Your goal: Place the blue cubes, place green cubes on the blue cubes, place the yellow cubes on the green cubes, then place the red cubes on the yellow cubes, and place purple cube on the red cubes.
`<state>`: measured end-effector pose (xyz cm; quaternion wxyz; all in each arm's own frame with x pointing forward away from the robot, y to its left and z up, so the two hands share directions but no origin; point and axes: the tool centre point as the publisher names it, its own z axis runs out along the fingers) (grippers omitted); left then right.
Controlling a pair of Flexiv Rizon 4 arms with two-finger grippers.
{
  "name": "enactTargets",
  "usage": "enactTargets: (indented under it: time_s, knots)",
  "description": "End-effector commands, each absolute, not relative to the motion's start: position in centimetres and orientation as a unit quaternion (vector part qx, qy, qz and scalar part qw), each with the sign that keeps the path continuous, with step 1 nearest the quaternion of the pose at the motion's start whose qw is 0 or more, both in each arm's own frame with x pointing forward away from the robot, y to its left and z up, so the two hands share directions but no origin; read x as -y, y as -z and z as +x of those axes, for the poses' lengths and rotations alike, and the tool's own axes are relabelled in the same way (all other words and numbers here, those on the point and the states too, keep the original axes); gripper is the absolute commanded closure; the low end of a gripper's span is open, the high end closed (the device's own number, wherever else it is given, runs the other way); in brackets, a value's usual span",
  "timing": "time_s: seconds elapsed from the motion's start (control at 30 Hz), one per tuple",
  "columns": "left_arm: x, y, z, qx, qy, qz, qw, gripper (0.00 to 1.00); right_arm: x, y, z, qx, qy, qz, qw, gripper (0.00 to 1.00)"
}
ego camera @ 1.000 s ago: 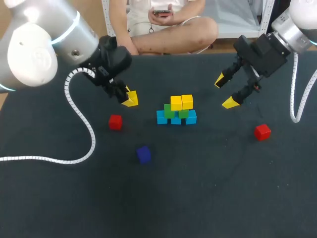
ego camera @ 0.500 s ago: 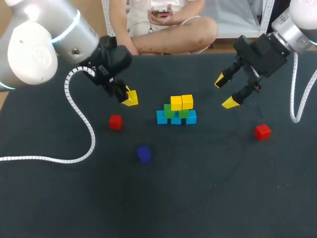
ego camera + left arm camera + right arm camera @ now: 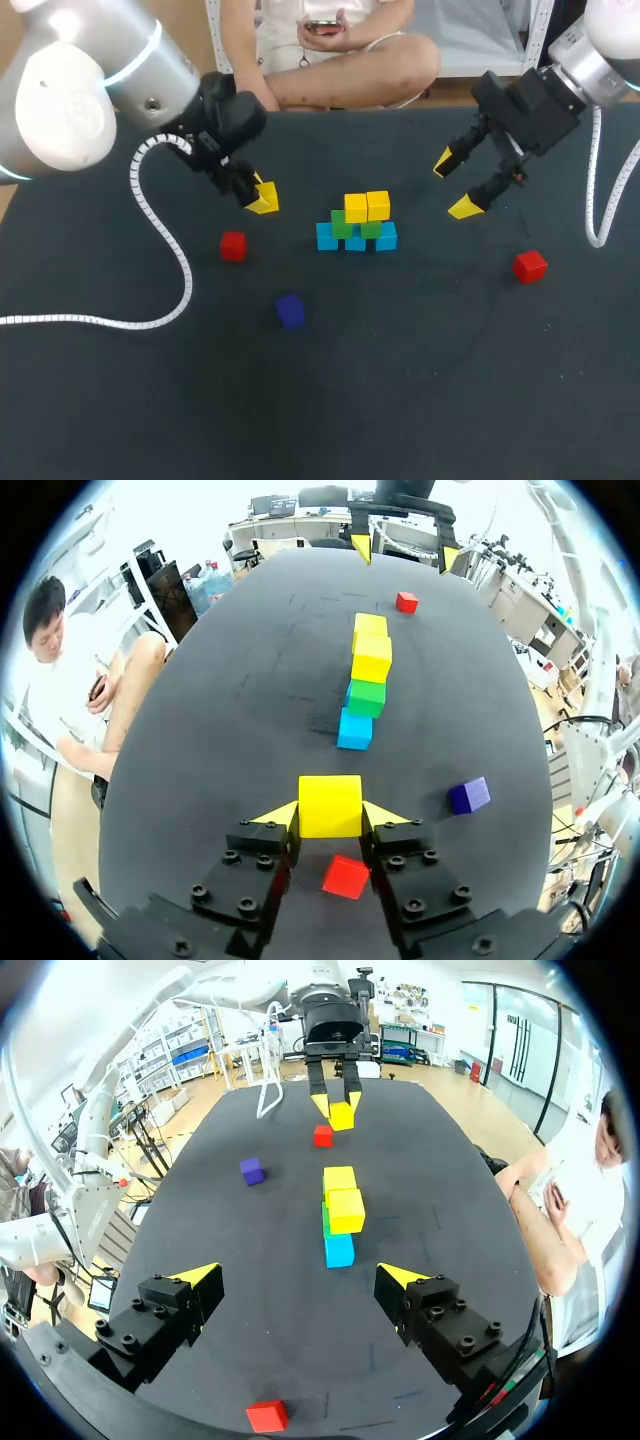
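The pyramid stands mid-table: blue cubes at the bottom, green cubes on them, two yellow cubes on top. Left of it, above the table, my left gripper is shut on a third yellow cube, seen between both fingertips in the left wrist view. One red cube lies just below that gripper. The other red cube lies to the right, near my right gripper, which hangs open and empty. The purple cube sits in front of the pyramid.
A white cable from my left arm loops over the dark table at the left. A person sits beyond the far edge, not reaching over it.
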<state>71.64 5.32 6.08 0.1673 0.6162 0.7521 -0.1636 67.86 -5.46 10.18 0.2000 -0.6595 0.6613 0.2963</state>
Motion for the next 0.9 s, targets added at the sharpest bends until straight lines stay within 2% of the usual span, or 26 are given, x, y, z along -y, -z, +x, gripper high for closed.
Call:
enactTargets:
  time_s: [0.03,0.3,0.9]
  knots:
    - [-5.3,-6.1,71.9,-0.751,0.165,0.617,0.165,1.0,5.4,-10.2,67.9,-0.661,-0.297,-0.659,0.2,0.0]
    - [-3.7,-7.2,71.6,-0.739,0.164,0.629,0.177,1.0,5.4,-10.2,67.9,-0.661,-0.297,-0.659,0.2,0.0]
    - [0.9,-7.9,70.1,-0.755,0.15,0.625,0.128,1.0,5.4,-10.2,67.9,-0.661,-0.297,-0.659,0.2,0.0]
